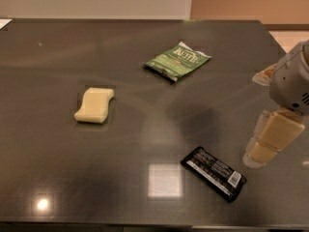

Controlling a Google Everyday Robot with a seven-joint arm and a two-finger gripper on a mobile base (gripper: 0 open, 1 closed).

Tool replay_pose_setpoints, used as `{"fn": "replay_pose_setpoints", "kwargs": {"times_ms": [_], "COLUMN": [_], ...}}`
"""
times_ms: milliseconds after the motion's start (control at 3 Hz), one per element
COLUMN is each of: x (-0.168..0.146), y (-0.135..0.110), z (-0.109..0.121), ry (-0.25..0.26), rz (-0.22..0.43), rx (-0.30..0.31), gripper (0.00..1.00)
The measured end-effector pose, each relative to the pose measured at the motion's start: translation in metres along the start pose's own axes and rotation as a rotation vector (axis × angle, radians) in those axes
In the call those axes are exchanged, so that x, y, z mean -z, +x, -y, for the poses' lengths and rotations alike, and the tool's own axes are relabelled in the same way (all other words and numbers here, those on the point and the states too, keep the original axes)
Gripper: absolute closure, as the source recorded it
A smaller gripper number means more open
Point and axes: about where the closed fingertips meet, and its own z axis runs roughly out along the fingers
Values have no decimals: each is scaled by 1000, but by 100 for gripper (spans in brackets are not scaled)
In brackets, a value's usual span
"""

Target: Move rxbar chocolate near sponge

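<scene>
The rxbar chocolate is a flat black wrapper with white print and a white barcode patch at its right end. It lies slanted on the dark table at the front right. The sponge is a pale yellow wavy block lying at the middle left, far from the bar. My gripper hangs from the white arm at the right edge. It is just right of the bar and above it, well clear of the tabletop, and holds nothing.
A green Kettle chip bag lies at the back centre. My gripper's other finger shows partly behind the arm at the right. The table's front edge is close to the bar. A bright light reflection lies left of the bar.
</scene>
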Motion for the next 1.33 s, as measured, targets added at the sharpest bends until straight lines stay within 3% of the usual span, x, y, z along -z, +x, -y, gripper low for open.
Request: {"fn": "replay_pose_setpoints", "kwargs": {"times_ms": [667, 1000, 1333], "x": [-48, -95, -101], "y": [-3, 4, 8], "z": [-50, -85, -85], "ry": [-62, -88, -87], "rz": [14, 4, -7], "rx": [32, 55, 49], "gripper": [0, 0, 0]}}
